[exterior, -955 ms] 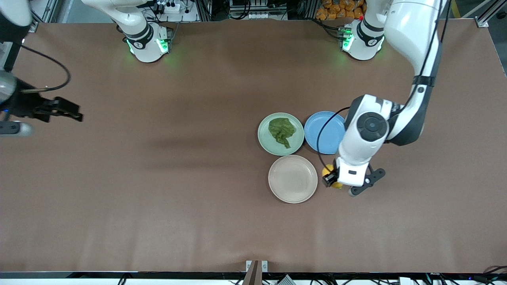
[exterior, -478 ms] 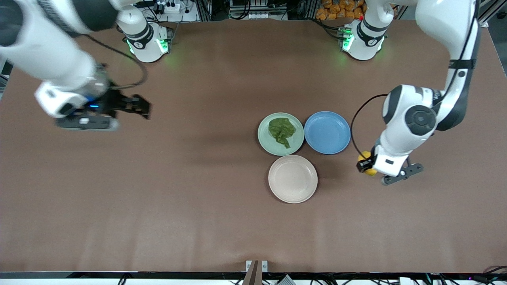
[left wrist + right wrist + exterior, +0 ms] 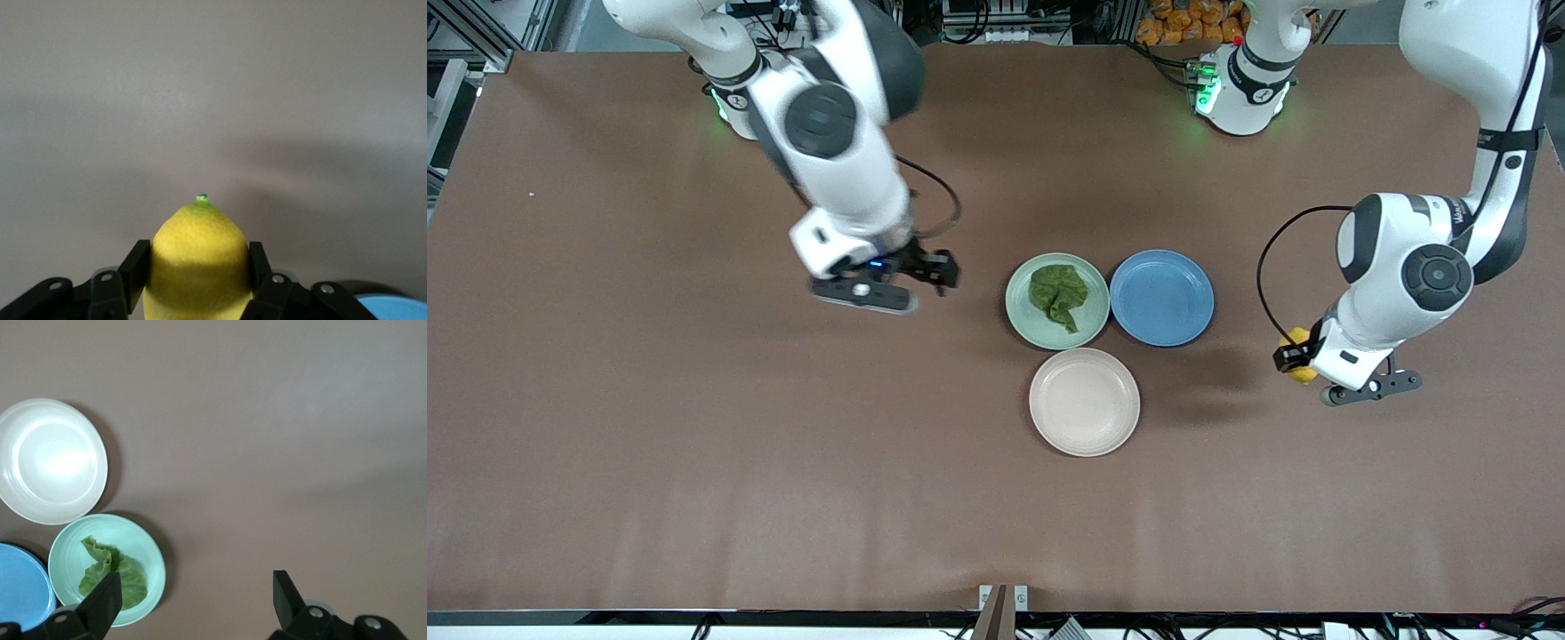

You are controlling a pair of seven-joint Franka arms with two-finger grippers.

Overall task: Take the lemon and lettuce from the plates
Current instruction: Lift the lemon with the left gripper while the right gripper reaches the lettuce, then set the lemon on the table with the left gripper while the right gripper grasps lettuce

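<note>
While left gripper (image 3: 1294, 360) clamps small yellow lemon (image 3: 1300, 342) at frame right, right gripper (image 3: 938, 269), jaws apart, hovers mid-frame beside wrinkly green lettuce leaf (image 3: 1058, 293) on mint plate (image 3: 1021, 313).

Lettuce (image 3: 112, 575) lies on mint plate (image 3: 148, 555), apparently crumpled.

the front view looks down from high across the table (image 3: 694, 462), facing both bases. the left wrist view sits close over bare tabletop, catching the blue plate (image 3: 393, 308) at its edge. the right wrist view looks down from higher; it shares the three plates with the front view.
</note>
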